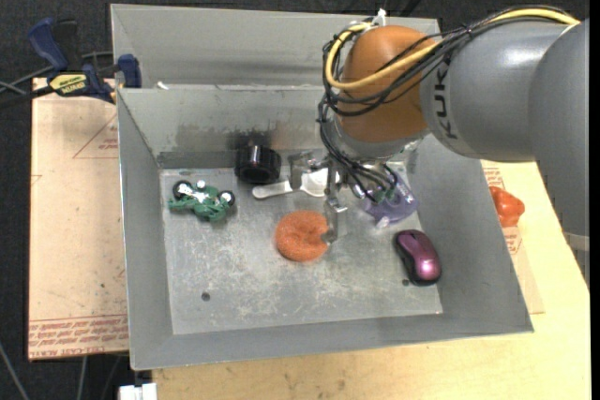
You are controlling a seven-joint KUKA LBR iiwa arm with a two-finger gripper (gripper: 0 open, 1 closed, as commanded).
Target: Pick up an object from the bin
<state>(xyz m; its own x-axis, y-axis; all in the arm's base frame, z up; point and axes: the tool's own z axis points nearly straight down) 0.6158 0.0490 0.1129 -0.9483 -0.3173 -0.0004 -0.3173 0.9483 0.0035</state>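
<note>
My gripper (331, 222) hangs under the arm's orange cover near the middle of the bin. Its tip comes down at the right edge of a flat, round orange sponge-like disc (300, 237) lying on the bin floor. Just behind the gripper and to its left lies a white and silver piece (274, 190). To its right, partly under the arm, lies a clear purple plastic piece (394, 204). Nothing can be made out held in the gripper.
A black cylinder (255, 161) stands near the back wall. A green toy motorcycle with black wheels (202, 200) lies at the left, and a dark purple computer mouse (418, 257) at the right front. The arm and its cables cover the back right of the bin.
</note>
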